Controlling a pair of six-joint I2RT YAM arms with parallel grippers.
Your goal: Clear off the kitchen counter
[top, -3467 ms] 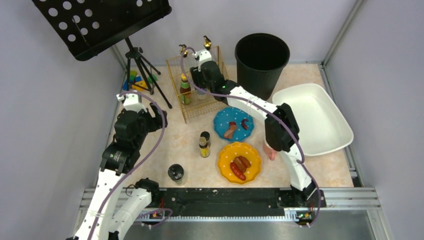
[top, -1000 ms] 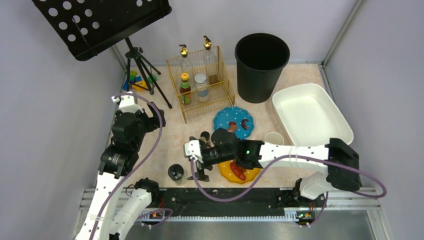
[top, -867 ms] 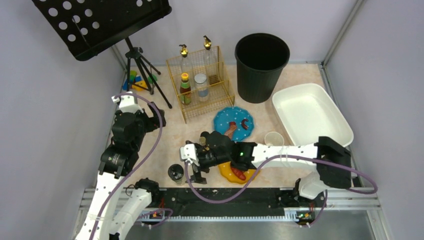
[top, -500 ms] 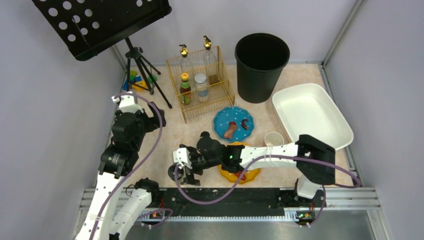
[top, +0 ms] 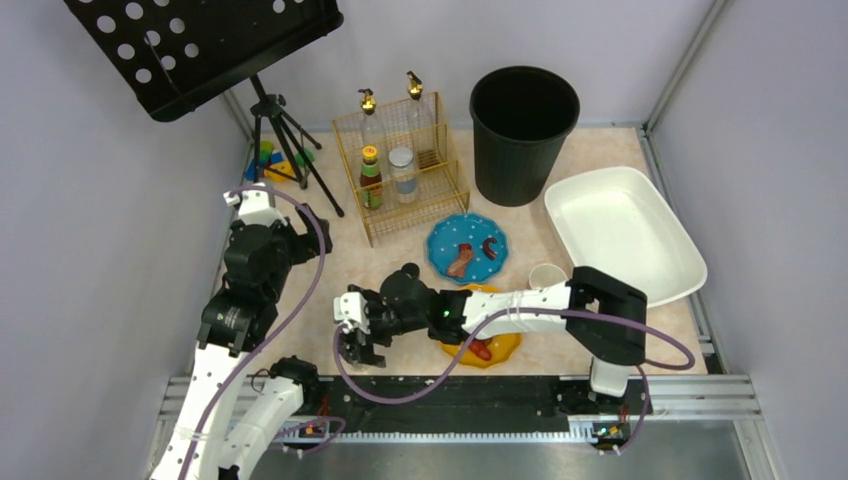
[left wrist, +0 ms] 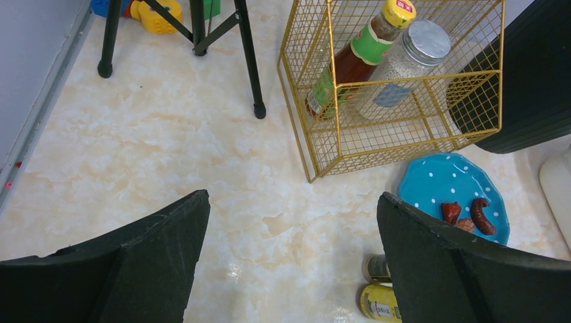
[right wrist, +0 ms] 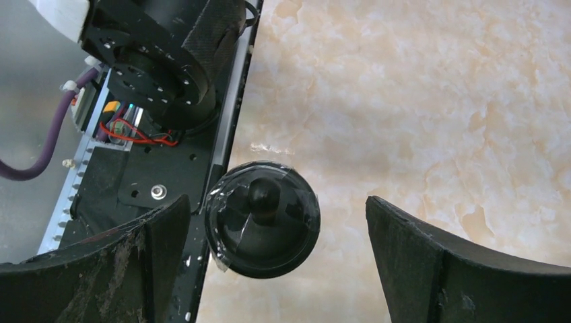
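Observation:
The kitchen counter (top: 340,262) is beige marble-patterned. My right gripper (top: 355,340) reaches across to its near-left corner and stands open around a jar with a black knobbed lid (right wrist: 262,219). In the right wrist view the gripper (right wrist: 277,200) has that lid closer to its left finger, touching neither. My left gripper (left wrist: 293,196) hangs open and empty above bare counter. A blue plate (top: 467,247) holds sausage pieces. A yellow plate (top: 497,346) is partly under the right arm. Two small bottles (left wrist: 379,301) stand near the left gripper's right finger.
A gold wire rack (top: 400,165) with bottles stands at the back, beside a black bin (top: 524,110). A white tub (top: 620,235) lies at the right, a pink mug (top: 547,277) before it. A tripod (top: 285,140) with a music stand fills the back left.
My right arm has swung from the rack at the back down to the near-left corner, ending with its open gripper around the black-lidded jar. The left arm has hardly moved.

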